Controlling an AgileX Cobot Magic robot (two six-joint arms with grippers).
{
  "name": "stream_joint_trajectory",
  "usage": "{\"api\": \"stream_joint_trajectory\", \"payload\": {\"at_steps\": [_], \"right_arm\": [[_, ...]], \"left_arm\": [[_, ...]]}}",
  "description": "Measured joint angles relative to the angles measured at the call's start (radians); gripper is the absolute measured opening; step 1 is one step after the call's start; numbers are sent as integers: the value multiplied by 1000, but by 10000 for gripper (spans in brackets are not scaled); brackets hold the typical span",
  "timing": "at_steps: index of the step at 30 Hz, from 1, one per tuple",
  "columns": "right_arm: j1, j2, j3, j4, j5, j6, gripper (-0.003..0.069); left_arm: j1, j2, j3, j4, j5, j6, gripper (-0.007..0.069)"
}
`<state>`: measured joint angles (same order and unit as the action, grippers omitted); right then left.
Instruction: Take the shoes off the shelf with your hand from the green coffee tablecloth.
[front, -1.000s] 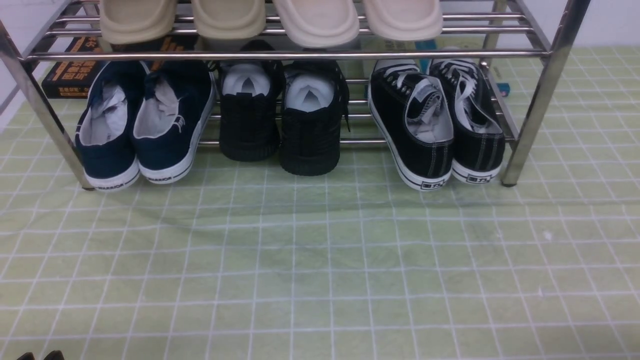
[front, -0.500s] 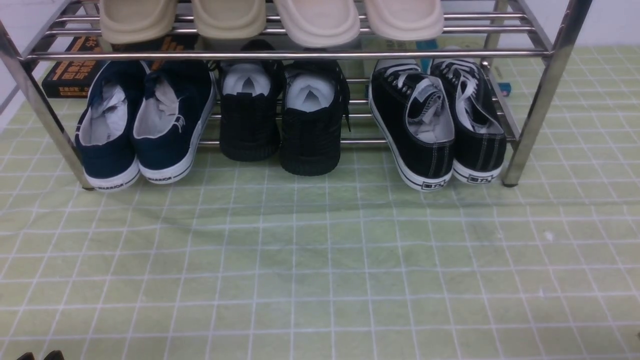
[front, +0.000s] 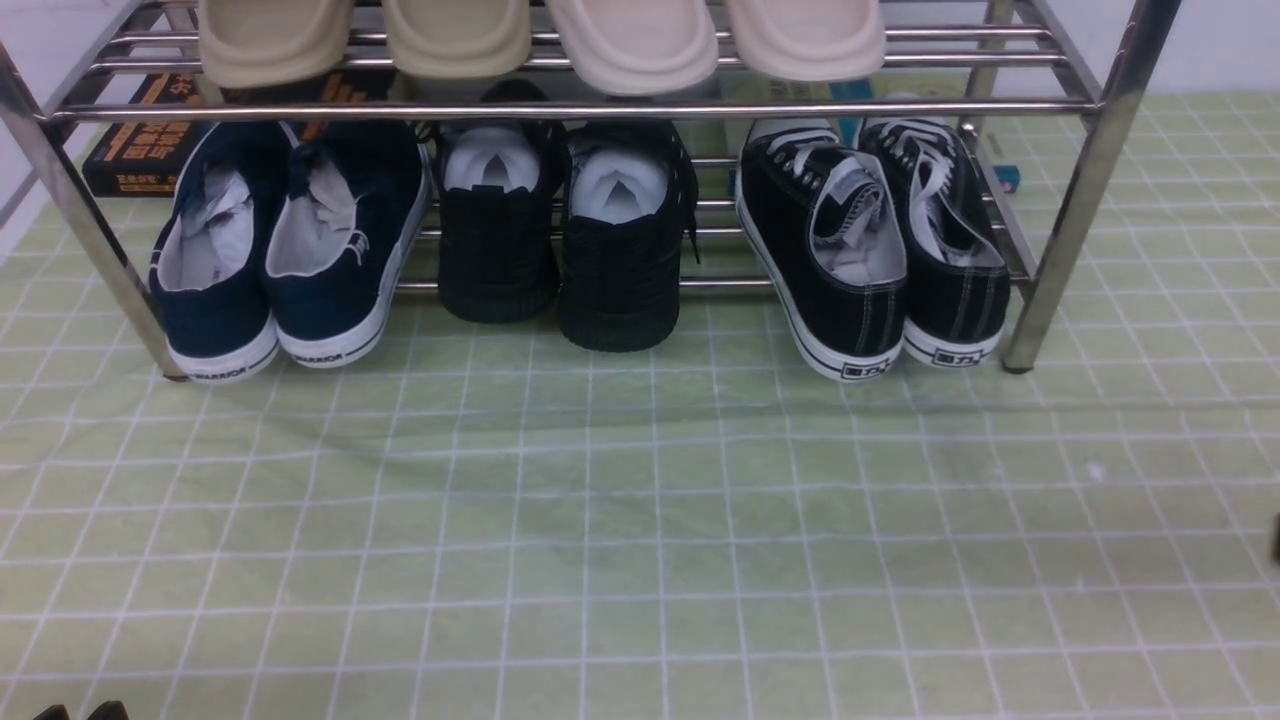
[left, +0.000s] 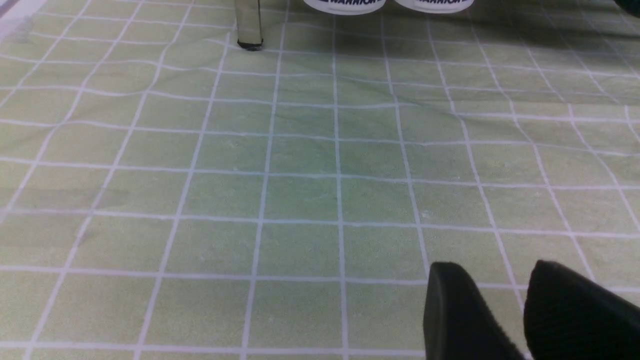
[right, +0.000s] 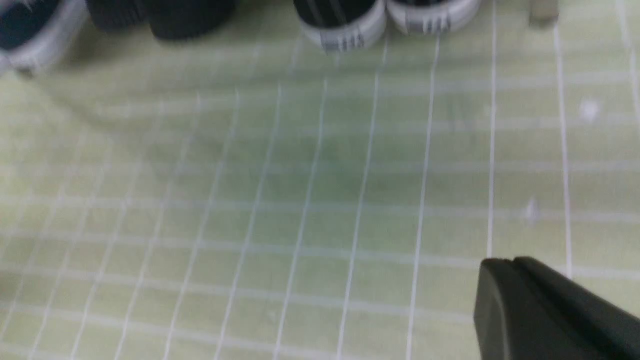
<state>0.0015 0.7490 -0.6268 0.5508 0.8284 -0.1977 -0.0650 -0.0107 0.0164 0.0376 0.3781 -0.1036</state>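
Note:
The shoes (front: 870, 250), black canvas sneakers with white laces and striped soles, sit heels-out at the right end of the shelf's (front: 1090, 170) lower tier. Their heels (right: 345, 20) show far ahead in the blurred right wrist view. My right gripper (right: 505, 262) is shut with nothing in it, low over the green coffee tablecloth (front: 640, 520), well short of the shoes. Only a dark sliver of that hand (front: 1276, 535) shows at the front view's right edge. My left gripper (left: 492, 270) is open and empty over the cloth, its fingertips (front: 105, 710) at the bottom left.
Navy white-soled sneakers (front: 290, 240) and all-black shoes (front: 560, 230) share the lower tier. Beige slippers (front: 540, 40) lie on the upper tier. A black box with orange print (front: 140, 150) stands behind the rack. A chrome leg (left: 248, 25) stands on the cloth ahead of the left gripper.
A dark sliver of the right arm has come into the front view's right edge and risen. Shoes, rack and left gripper have not moved.

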Motion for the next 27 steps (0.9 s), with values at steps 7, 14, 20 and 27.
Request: {"api": "stream_joint_trajectory", "payload": {"at_steps": [7, 14, 20, 27], "right_arm": [[85, 460, -325, -35, 232, -99, 3], [313, 698, -661, -177, 255, 37, 6], [471, 898, -905, -396, 202, 204, 35], [542, 1086, -1097, -613, 181, 365, 162]], "left_arm": [[0, 0, 0, 0, 0, 0, 242], [0, 0, 0, 0, 0, 0, 242], [0, 0, 0, 0, 0, 0, 242], [0, 0, 0, 0, 0, 0, 242]]}}
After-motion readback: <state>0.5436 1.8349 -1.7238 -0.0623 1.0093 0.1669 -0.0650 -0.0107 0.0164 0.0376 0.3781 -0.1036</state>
